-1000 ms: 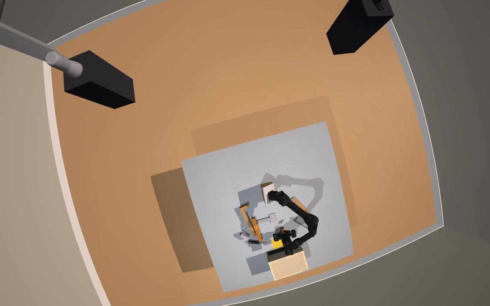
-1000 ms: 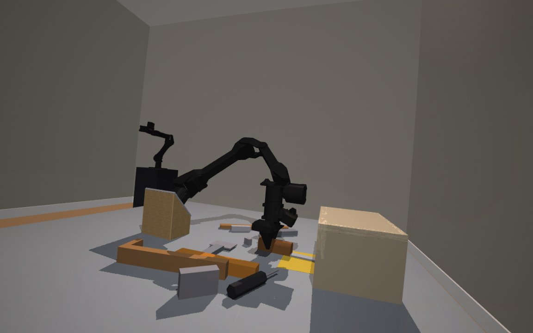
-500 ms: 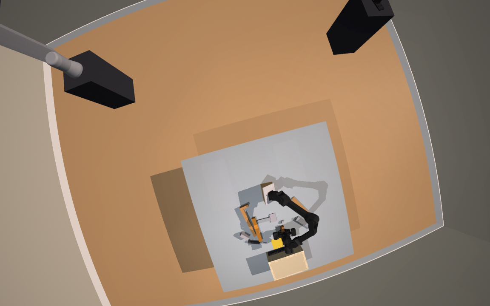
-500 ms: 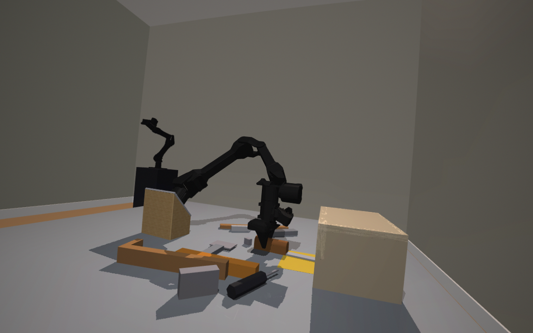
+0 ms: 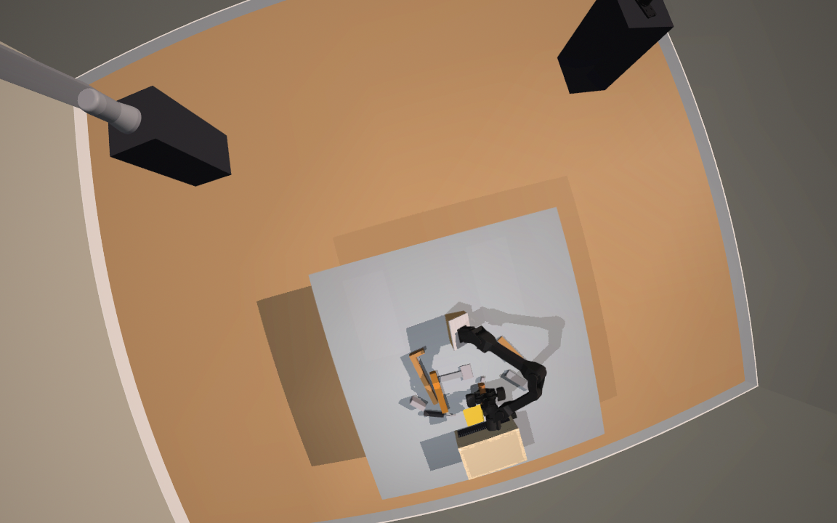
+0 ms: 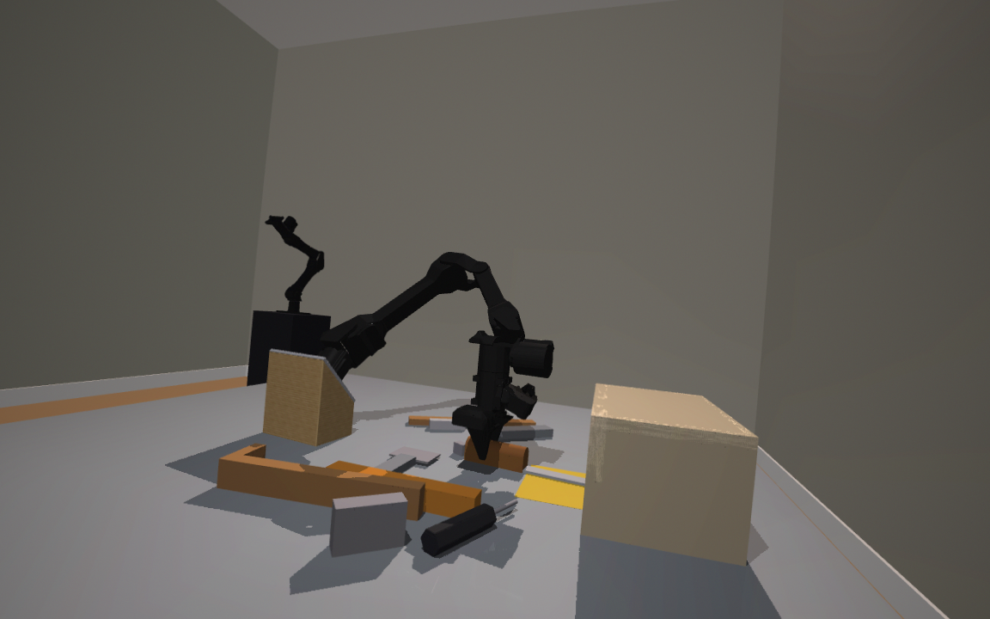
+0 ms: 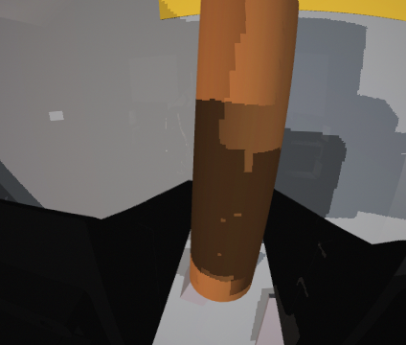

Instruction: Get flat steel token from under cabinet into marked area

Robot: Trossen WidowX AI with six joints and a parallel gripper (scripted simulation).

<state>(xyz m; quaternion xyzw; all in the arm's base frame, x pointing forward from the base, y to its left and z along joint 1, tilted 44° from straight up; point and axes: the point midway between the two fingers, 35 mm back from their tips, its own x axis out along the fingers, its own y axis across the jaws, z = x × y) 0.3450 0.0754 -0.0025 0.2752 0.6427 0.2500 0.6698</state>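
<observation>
My gripper point(image 6: 484, 452) point(image 7: 229, 193) points down and is shut on the orange-brown round handle point(image 6: 514, 456) point(image 7: 248, 62) of a tool, low over the table in front of the cabinet point(image 5: 492, 454) point(image 6: 668, 488). The handle lies roughly level and points toward the cabinet. A thin grey strip point(image 6: 560, 475), apparently the tool's shaft, runs on from it across the yellow marked area point(image 5: 473, 414) point(image 6: 548, 493) point(image 7: 356, 6) to the cabinet; its far end is hidden. Dark vent slots point(image 5: 471, 430) show on the cabinet's front. I cannot make out the steel token in any view.
An orange hooked bar point(image 6: 314, 483), a grey block point(image 6: 368, 524) and a black-handled tool point(image 5: 434, 413) point(image 6: 458, 530) lie to one side. A grey T-shaped piece point(image 5: 466, 371) point(image 6: 420, 456) lies behind the gripper. More bars and blocks lie beyond the arm.
</observation>
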